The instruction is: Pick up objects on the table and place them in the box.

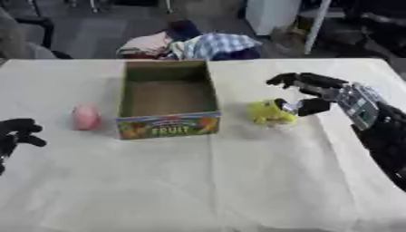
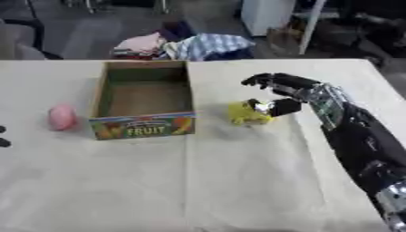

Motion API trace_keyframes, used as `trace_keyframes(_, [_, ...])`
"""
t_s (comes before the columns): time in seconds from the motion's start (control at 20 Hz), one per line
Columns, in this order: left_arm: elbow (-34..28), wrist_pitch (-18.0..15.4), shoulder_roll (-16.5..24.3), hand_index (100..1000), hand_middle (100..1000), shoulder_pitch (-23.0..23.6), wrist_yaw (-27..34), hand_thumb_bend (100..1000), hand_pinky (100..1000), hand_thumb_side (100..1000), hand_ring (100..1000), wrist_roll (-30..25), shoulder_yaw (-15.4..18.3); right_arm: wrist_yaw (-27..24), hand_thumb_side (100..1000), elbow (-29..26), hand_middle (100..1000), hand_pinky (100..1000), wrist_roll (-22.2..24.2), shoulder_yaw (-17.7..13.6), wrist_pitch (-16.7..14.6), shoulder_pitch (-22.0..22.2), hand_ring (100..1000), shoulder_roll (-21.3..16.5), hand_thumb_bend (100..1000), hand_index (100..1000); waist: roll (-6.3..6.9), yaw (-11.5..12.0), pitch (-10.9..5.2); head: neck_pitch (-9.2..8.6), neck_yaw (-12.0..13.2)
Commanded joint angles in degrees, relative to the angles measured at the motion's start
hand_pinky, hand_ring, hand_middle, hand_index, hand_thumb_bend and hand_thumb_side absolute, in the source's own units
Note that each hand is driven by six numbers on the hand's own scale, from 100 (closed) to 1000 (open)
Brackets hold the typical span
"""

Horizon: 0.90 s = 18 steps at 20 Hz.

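The robot's right hand [image 1: 317, 93] hovered spread over the small yellow soft-looking toy [image 1: 268, 113], its thumb above the toy's right side on the cloth-covered surface [image 1: 198, 181], just beside the empty cardboard fruit box [image 1: 167, 124]. The toy looked light and squashy; pinching across its middle seemed safest.

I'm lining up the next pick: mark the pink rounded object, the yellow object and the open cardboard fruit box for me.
Pink rounded object [image 1: 85, 117], left eye view, middle of its body.
Yellow object [image 1: 267, 113], left eye view, its left side, clear of the hand.
Open cardboard fruit box [image 1: 168, 126], left eye view, printed front wall.
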Motion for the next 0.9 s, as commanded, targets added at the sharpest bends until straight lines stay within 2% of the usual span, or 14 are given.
trace_keyframes(0.05, [-0.5, 0.0, 1.3, 771, 658, -0.4, -0.2, 261, 1000, 874, 616, -0.2, 0.2, 3.8, 825, 0.3, 923, 824, -0.8, -0.8, -0.8, -1.2, 936, -0.5, 100, 1000, 0.14, 0.0, -0.5, 0.28, 0.0])
trace_keyframes(0.35, [-0.6, -0.1, 1.3, 771, 658, -0.4, -0.2, 261, 1000, 874, 616, -0.2, 0.2, 10.4, 844, 2.1, 925, 821, -4.4, -1.8, 0.3, -1.0, 939, 0.4, 100, 1000, 0.25, 0.0, -0.51, 0.28, 0.0])
trace_keyframes(0.6, [-0.6, -0.1, 1.2, 772, 658, -0.4, -0.2, 260, 1000, 875, 616, -0.2, 0.2, 15.5, 861, 3.5, 920, 813, -8.0, -2.6, 2.5, -0.7, 936, 1.0, 100, 1000, 0.4, 0.1, -0.48, 0.28, 0.0])
trace_keyframes(0.9, [-0.6, -0.1, 1.2, 772, 658, -0.4, -0.2, 260, 1000, 875, 616, -0.2, 0.1, 19.6, 889, 4.9, 920, 809, -10.6, -3.1, 3.7, -0.4, 935, 1.4, 100, 1000, 0.43, 0.1, -0.48, 0.28, 0.0])
